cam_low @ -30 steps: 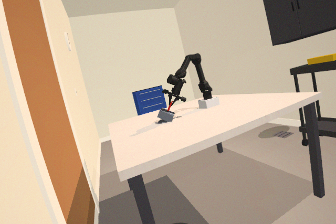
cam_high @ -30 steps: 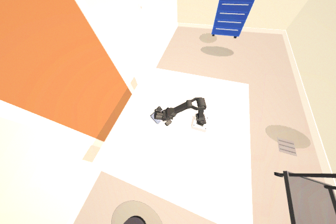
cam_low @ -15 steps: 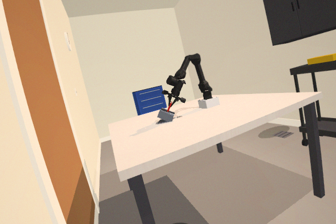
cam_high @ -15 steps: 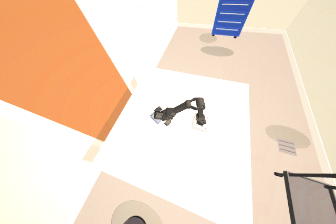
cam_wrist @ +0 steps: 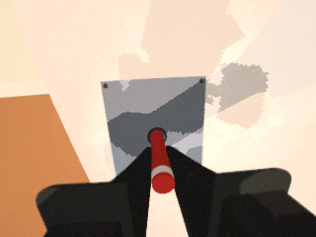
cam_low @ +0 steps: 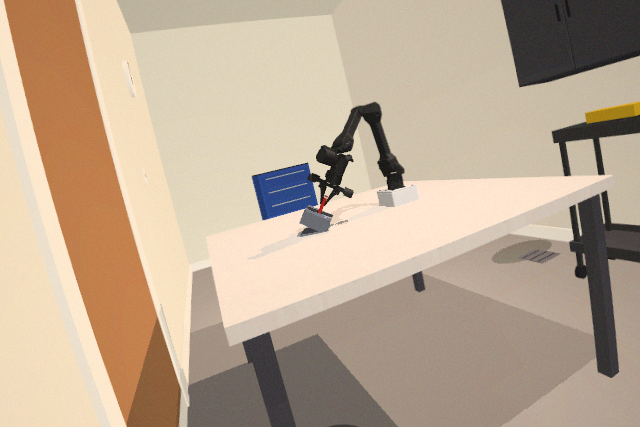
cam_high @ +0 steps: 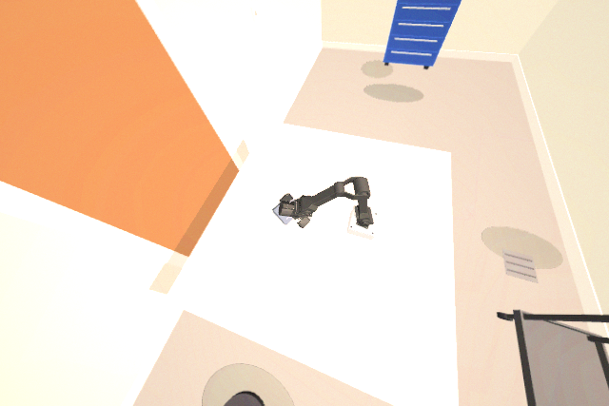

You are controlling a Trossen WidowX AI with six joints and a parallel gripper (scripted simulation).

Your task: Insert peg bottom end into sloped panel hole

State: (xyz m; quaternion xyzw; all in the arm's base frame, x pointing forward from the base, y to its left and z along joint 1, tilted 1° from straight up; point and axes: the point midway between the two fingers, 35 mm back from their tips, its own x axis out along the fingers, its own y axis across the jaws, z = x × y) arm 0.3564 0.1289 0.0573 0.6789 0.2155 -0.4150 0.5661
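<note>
The round red peg (cam_wrist: pixel 163 184) (cam_low: pixel 323 202) has a pale band near its top end. My gripper (cam_wrist: pixel 158 150) (cam_low: pixel 324 199) is shut on the peg, which tilts along with the fingers. The grey sloped panel (cam_wrist: pixel 143 96) (cam_low: pixel 314 219) (cam_high: pixel 282 217) sits below the fingers. Its dark-rimmed round hole (cam_wrist: pixel 149 136) shows in the wrist view, and the peg's lower end overlaps the hole's opening. How deep the end is in the hole cannot be told. In the top view the arm covers the peg and part of the panel.
The pale table (cam_low: pixel 413 226) carries the arm's white base (cam_low: pixel 398 196) (cam_high: pixel 360 230), to the right of the panel in the top and exterior views. Dark screws (cam_wrist: pixel 105 86) mark the panel's far corners. A blue drawer cabinet (cam_high: pixel 427 18) (cam_low: pixel 284 192) stands on the floor beyond the table.
</note>
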